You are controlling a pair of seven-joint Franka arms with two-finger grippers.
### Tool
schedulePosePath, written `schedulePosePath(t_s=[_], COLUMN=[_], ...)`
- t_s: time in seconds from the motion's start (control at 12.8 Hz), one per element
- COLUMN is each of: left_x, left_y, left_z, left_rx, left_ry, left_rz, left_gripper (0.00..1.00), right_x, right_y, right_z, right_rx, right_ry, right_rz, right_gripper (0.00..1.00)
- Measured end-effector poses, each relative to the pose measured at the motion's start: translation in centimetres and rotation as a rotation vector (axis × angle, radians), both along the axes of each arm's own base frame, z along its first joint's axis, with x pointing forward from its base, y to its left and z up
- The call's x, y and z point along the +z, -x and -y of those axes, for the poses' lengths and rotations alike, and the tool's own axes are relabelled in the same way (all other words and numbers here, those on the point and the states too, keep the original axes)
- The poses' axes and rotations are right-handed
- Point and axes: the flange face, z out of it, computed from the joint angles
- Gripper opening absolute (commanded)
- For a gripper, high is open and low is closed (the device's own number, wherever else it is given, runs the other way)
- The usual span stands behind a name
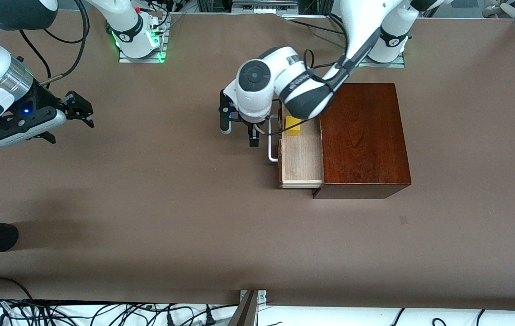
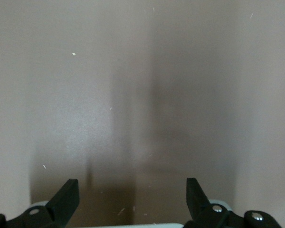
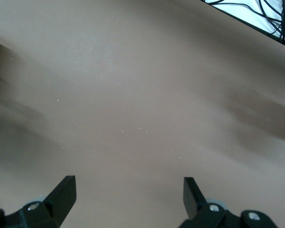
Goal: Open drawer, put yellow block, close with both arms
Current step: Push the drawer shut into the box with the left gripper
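The drawer (image 1: pixel 301 154) is pulled out of the wooden box (image 1: pixel 360 136), and the yellow block (image 1: pixel 292 126) already sits in it, at the end nearest the arm bases. The white handle (image 1: pixel 272 147) runs along the drawer front. The left hand (image 1: pixel 243 129) is over the bench (image 1: pixel 148 203) just beside that handle, wide open and holding nothing. It is much closer to the box. The right hand (image 1: pixel 78 108) waits well away from the box, over the bench, open and empty too. I think pushing the drawer shut is next.

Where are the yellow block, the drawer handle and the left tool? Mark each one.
yellow block (image 1: pixel 292 126), front view, its top face, lying in the open drawer.
drawer handle (image 1: pixel 271 151), front view, the white bar.
left tool (image 1: pixel 239 132), front view, between its fingertips, open.
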Motion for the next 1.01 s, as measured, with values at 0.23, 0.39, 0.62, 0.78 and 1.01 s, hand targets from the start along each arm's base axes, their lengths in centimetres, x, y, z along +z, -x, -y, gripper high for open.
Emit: schedulePosePath(t_s=[0.23,0.39,0.62,0.78,1.01], left_x=[-2.3,-3.5,-3.6,-3.9,-4.6], left_y=[-0.1,-0.3,-0.5,-1.2,-2.3], left_z=[-0.3,-1.8,-2.7,-4.4,-7.6], left_rx=[-0.061,-0.057,-0.044,-0.023,0.008], left_ry=[-0.087,-0.162,-0.209,-0.268,-0.352], left_rz=[0.053,0.013,-0.014,-0.048,-0.114], left_gripper=[1.00,1.00,1.00,1.00,1.00], right_x=[-0.2,-0.2,-0.2,0.1,0.2], right_y=[0.3,0.4,0.4,0.6,0.4], right_z=[-0.2,-0.3,-0.1,0.5,1.2], right_rx=[-0.087,-0.103,-0.108,-0.117,-0.130], right_ry=[-0.003,-0.004,-0.003,-0.001,0.000], right_rz=[-0.031,-0.036,-0.039,-0.053,-0.054], right_gripper=[1.00,1.00,1.00,1.00,1.00])
